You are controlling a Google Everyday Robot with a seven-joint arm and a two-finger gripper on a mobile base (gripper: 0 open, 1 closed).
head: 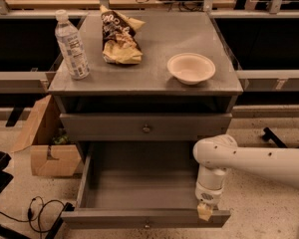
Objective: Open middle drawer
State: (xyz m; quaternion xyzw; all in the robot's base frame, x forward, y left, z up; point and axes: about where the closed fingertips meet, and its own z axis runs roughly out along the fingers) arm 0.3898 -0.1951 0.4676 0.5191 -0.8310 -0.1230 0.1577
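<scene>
The middle drawer is the wide grey one pulled far out of the grey cabinet. Its empty grey tray shows, and its flat front has a small round knob. Above it, another grey drawer with a like knob is closed. My gripper points down from the white arm and sits at the right end of the open drawer's front edge. Anything below the open drawer is hidden.
On the cabinet top stand a water bottle, a crumpled chip bag and a white bowl. A cardboard box stands on the floor at the left, with black cables in front of it.
</scene>
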